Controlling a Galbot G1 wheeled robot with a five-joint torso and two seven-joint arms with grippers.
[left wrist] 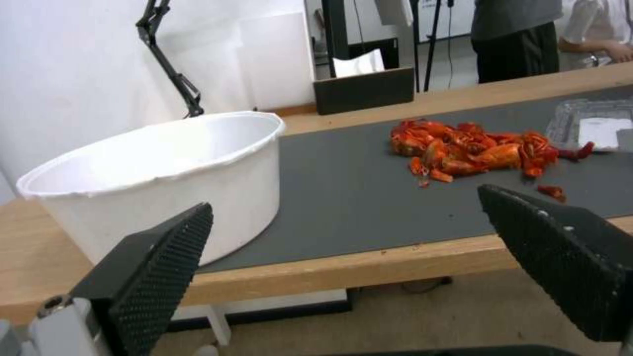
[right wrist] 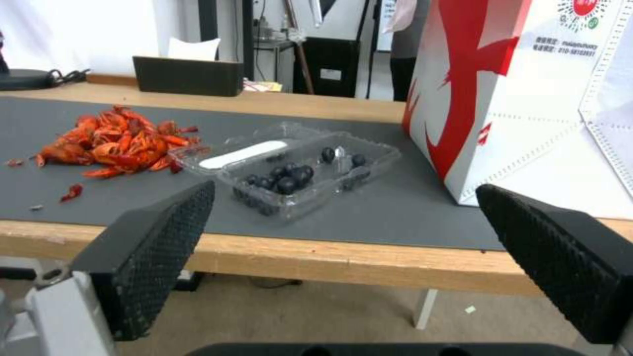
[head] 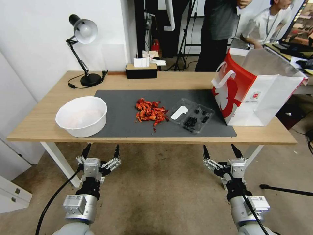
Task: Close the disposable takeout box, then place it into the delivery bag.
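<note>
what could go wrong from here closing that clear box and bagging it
The takeout box lies open with loose dark berries in one half; a rough fold could spill them. The crayfish pile sits right beside its label half, so the lid may drag pieces. The delivery bag stands unsupported near the table edge; a push could tip it. Both the left gripper and right gripper wait open in front of the table.

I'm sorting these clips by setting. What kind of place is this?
Probably a lab or office staged for a food-packing demo: a wooden table with a desk lamp, a delivery bag beside a takeout box, and equipment stands behind.
</note>
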